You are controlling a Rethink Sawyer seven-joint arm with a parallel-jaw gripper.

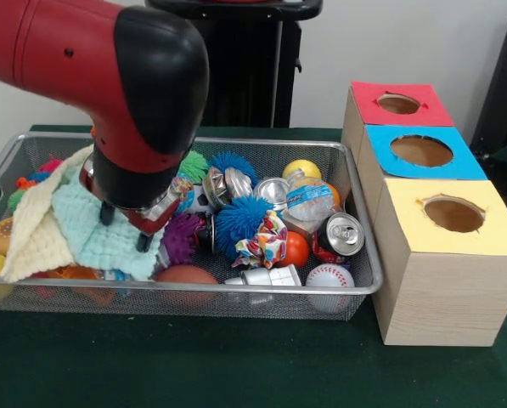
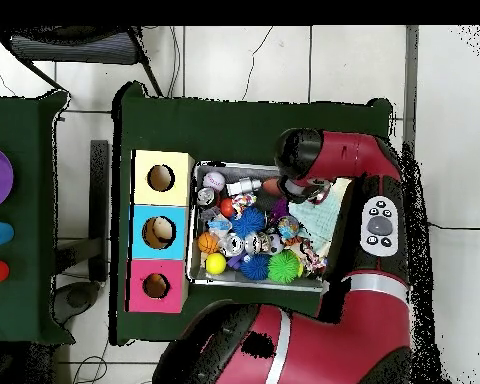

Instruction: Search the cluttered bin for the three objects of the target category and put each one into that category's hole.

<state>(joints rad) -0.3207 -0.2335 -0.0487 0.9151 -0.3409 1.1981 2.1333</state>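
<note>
The silver wire-mesh bin (image 1: 236, 143) stands on the green table, full of clutter; it also shows in the overhead view (image 2: 246, 166). My gripper (image 1: 125, 228) is down inside the bin's left part. It is open, with both black fingertips (image 1: 143, 242) on a mint-green cloth (image 1: 83, 229) that lies beside a cream cloth (image 1: 36, 234). I cannot make out any toy with a white string loop; the cloths and my arm hide much of the left side. In the overhead view my arm's wrist (image 2: 302, 160) covers the gripper.
Three boxes with top holes stand right of the bin: red (image 1: 397, 104), blue (image 1: 421, 150), yellow (image 1: 453, 214). The bin holds spiky balls (image 1: 240, 217), a soda can (image 1: 342, 234), a baseball (image 1: 329, 276), a bottle (image 1: 308, 197) and an orange ball (image 1: 295, 248).
</note>
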